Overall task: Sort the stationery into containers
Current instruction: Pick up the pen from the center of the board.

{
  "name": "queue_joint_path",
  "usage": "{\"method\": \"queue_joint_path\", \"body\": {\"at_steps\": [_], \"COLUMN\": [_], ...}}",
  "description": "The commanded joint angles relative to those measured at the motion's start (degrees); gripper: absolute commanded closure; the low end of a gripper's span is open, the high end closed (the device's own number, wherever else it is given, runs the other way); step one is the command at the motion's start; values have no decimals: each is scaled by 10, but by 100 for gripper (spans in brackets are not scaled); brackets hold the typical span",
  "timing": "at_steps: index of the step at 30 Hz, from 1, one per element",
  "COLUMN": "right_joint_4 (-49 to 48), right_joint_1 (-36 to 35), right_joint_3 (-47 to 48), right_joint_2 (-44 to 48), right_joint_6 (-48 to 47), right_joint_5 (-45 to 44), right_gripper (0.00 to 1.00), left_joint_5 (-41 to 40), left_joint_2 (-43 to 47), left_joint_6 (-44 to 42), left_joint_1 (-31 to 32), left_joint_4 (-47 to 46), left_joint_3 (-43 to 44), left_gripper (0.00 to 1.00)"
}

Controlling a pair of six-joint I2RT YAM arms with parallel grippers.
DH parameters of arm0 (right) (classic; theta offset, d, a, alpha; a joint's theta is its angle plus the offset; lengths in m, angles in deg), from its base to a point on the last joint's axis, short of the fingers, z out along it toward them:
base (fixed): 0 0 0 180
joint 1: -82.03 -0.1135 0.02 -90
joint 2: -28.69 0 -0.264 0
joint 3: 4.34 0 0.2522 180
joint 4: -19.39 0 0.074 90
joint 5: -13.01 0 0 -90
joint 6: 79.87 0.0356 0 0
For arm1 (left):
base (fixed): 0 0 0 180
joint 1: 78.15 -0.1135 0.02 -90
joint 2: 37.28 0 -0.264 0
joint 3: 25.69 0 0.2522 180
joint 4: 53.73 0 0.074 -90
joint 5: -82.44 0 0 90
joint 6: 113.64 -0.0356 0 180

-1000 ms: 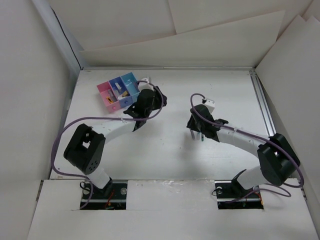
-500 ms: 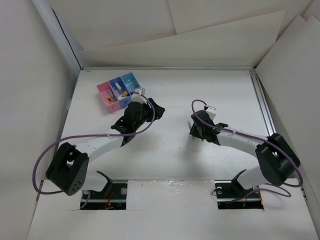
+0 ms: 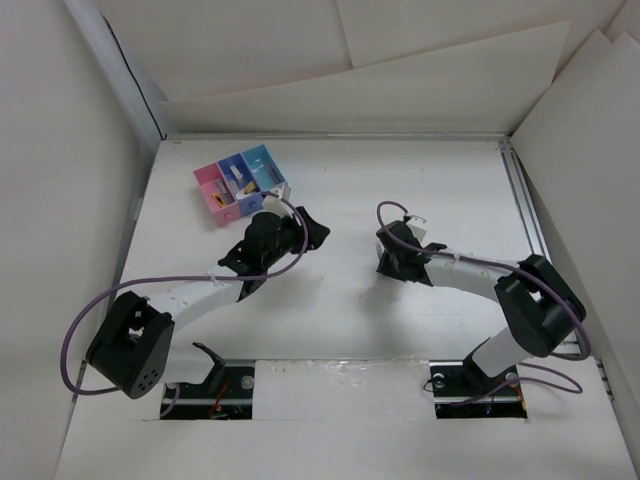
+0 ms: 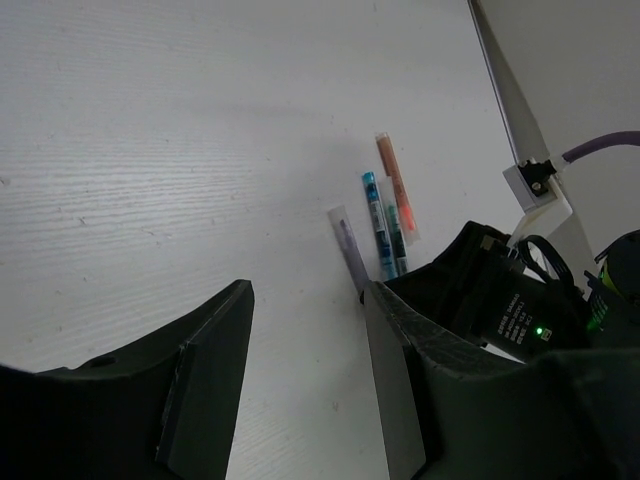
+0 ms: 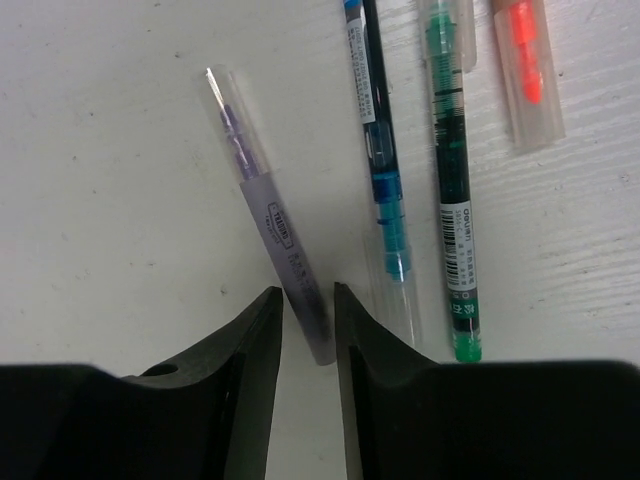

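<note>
Currently the right gripper is closing on the near end of the purple pen, which lies flat just toward 3 o'clock of the table centre. The blue pen, green pen and orange pen lie at its 3 o'clock. The left gripper gapes, holding nothing, at 5 o'clock of the containers, which sit at the table's 11 o'clock.

No word or number reads clearly. Purple pen: a small boxed dark mark at mid-barrel, characters too fine to make out. Blue pen: white strip of tiny print near the upper end, illegible. Green pen: white label along the barrel with barcode-like lines and small print, unreadable. Other views are too distant for any lettering.
</note>
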Motion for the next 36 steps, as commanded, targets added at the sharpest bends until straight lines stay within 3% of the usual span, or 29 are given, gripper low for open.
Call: {"method": "queue_joint_path", "body": {"at_steps": [1, 10, 23, 28, 36], "right_joint_4": [-1, -12, -54, -67, -101], "right_joint_1": [-2, -34, -80, -80, -97], "right_joint_3": [12, 12, 18, 18, 18], "right_joint_2": [-13, -25, 77, 84, 89], "right_joint_6": [12, 10, -39, -44, -61], "right_joint_5": [17, -9, 28, 48, 78], "right_gripper": [68, 93, 96, 96, 98], "left_joint_5": [13, 29, 79, 159, 178], "left_joint_2": [22, 10, -30, -42, -48], "left_joint_6": [-14, -14, -19, 4, 9], "left_joint_1": [-1, -1, -1, -24, -24], "left_joint_4": [-24, -7, -12, -56, -63], "left_joint_3": [0, 10, 33, 22, 22], "left_gripper": [55, 54, 47, 46, 45]}}
